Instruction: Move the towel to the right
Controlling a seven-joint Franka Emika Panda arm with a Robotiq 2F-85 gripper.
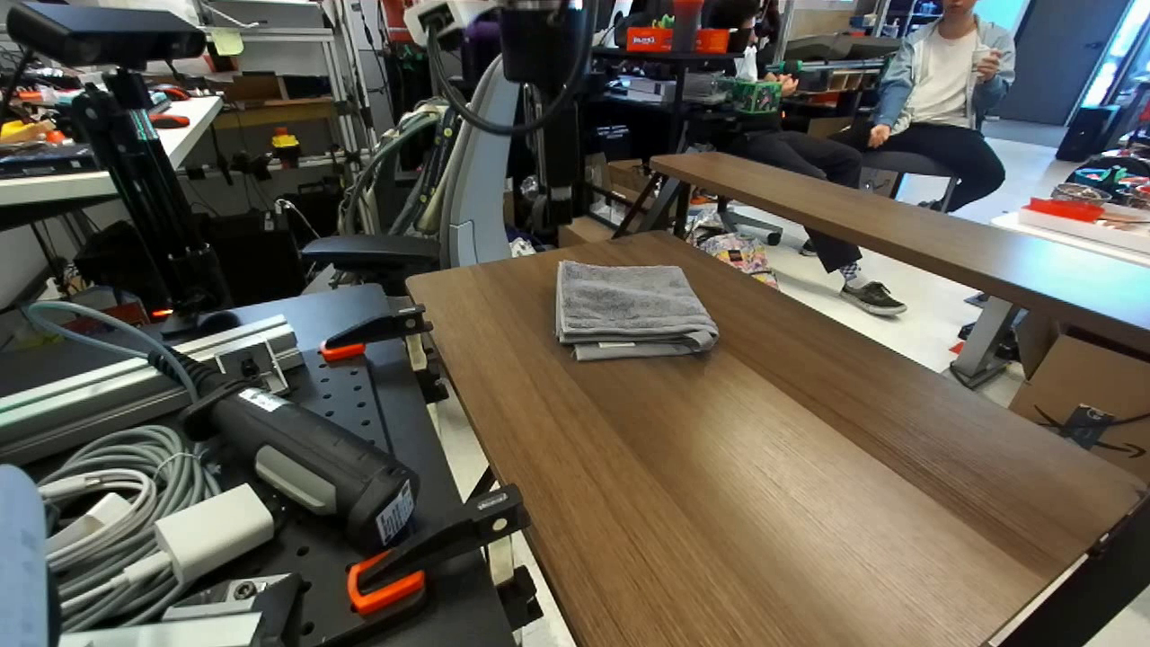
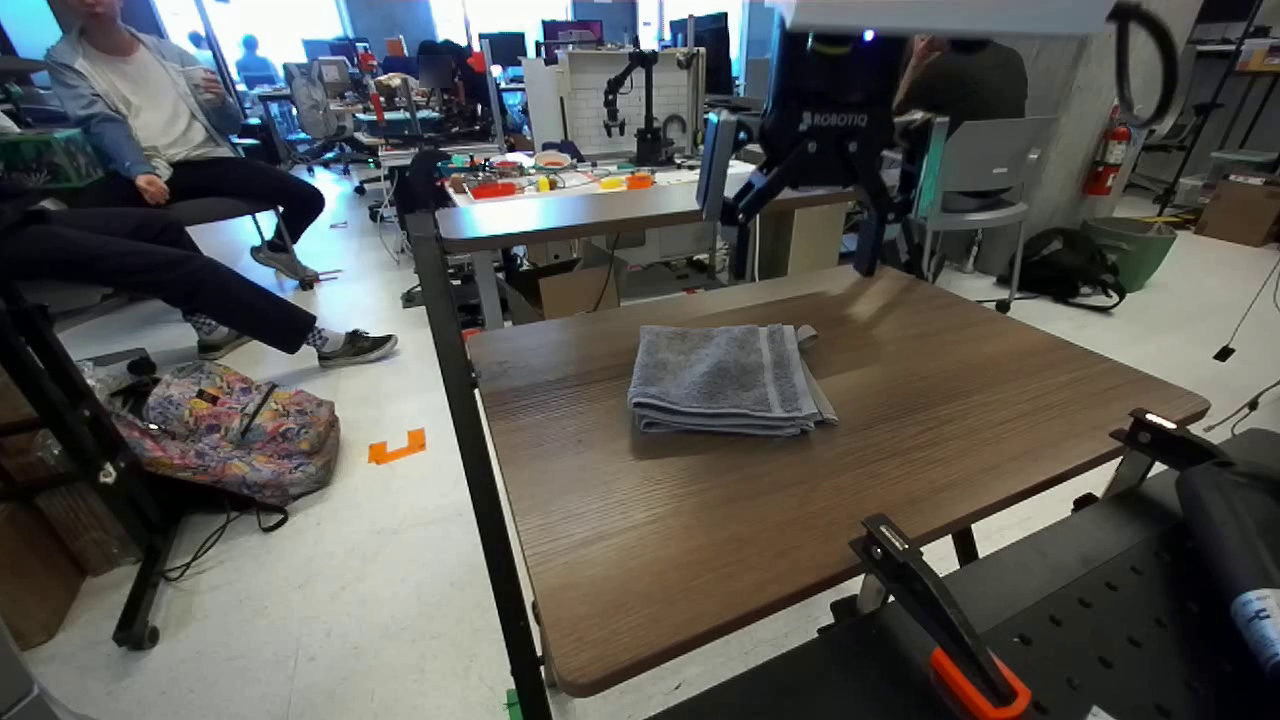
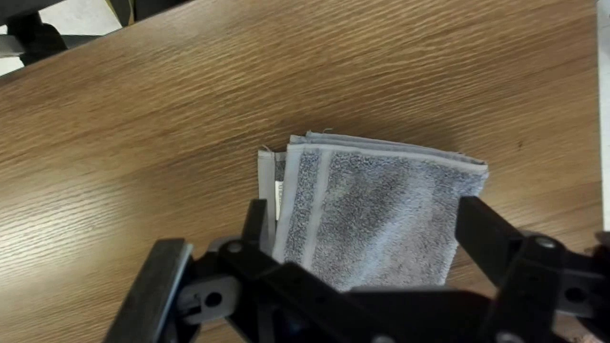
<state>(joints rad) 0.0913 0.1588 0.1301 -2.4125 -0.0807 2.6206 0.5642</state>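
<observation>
Two clamps sit nearest in an exterior view, on the edge of a black bench; past them begins the near edge of the wooden tabletop. Further in lies the towel, folded into a flat grey stack, closer to the left-hand edge, as seen there, than to the right-hand one, and touching no edge. Above it hangs the gripper, its fingers spread wide apart with nothing held; the wrist view shows the towel framed in the gap below. Judging by that, the task seems barely begun: the gripper looks lined up, but the towel is not yet gripped. Left to do, I would say: descend, close on the folds, take the towel rightward, let go. Whose right is meant I cannot tell, so the edge it should end nearer is in doubt. Past the far edge stands a second table, and out beyond the far left corner sits a person in a blue jacket.
</observation>
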